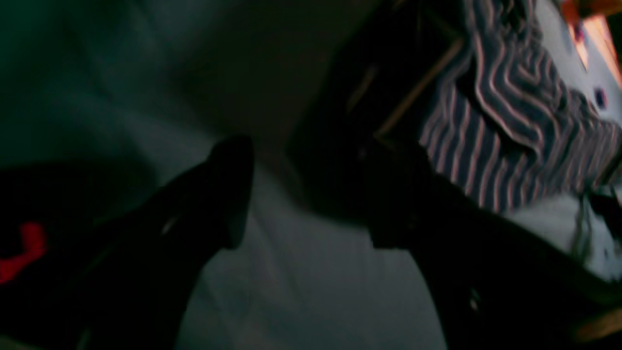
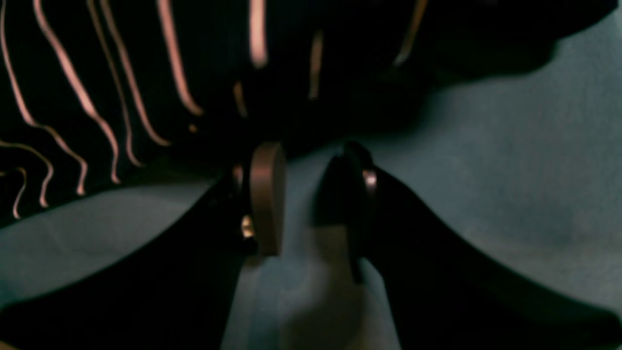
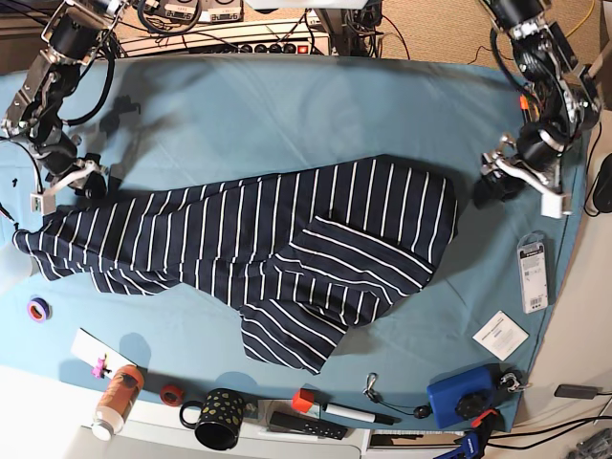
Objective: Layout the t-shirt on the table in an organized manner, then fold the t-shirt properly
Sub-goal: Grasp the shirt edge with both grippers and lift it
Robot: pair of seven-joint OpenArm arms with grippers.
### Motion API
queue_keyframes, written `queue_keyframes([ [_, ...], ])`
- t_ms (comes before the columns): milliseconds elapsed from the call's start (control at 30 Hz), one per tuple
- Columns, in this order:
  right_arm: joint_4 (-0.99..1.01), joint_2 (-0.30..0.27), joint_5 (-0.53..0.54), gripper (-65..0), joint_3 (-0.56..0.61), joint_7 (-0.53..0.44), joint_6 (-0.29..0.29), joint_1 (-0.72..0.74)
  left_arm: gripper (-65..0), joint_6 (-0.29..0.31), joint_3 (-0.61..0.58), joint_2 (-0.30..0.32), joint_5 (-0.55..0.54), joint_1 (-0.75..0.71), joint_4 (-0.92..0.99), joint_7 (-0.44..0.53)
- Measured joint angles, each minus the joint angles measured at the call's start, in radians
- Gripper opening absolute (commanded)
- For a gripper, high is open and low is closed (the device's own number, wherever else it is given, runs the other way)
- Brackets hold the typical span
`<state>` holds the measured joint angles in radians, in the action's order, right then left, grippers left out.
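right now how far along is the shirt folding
Early. The t-shirt is on the table but rumpled, one part lapped over itself, nothing folded. The left claw is open and clear of the shirt. The right claw is open at its edge. Flattening and every fold remain.

t-shirt point(image 3: 287, 253): navy with thin white stripes, lying on the table point(image 3: 287, 105), not flat. stretched out long across the middle, one end drawn toward the base view's left edge, other end reaching right of centre. a flap is folded over on the near right part, stripes there running diagonal against the rest. lower edge bunched and uneven. table: smooth teal cloth, much bigger than the shirt, far half bare.
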<state>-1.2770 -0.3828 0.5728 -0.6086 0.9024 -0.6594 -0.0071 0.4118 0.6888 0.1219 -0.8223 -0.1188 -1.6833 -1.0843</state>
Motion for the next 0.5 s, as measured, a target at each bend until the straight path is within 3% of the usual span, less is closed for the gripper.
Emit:
queue_keyframes([
  [133,0.000,0.001,-0.003,-44.8,0.000,0.002,0.000,0.022,-28.3,0.035,0.000,0.000,-0.092,0.009,0.011,-0.047],
  [267,0.000,0.000,-0.003,-44.8,0.000,0.002,0.001,0.038,-28.3,0.050,-0.031,0.001,-0.084,0.009,0.023,-0.046],
  [400,0.000,0.000,-0.011,-44.8,0.000,-0.013,0.008,0.038,-28.3,0.049,-0.154,0.001,-0.058,0.008,0.061,-0.050],
  [500,0.000,0.000,-0.023,-44.8,0.000,-0.032,0.031,0.038,-28.3,0.023,-0.248,0.001,-0.007,0.009,0.062,0.055],
])
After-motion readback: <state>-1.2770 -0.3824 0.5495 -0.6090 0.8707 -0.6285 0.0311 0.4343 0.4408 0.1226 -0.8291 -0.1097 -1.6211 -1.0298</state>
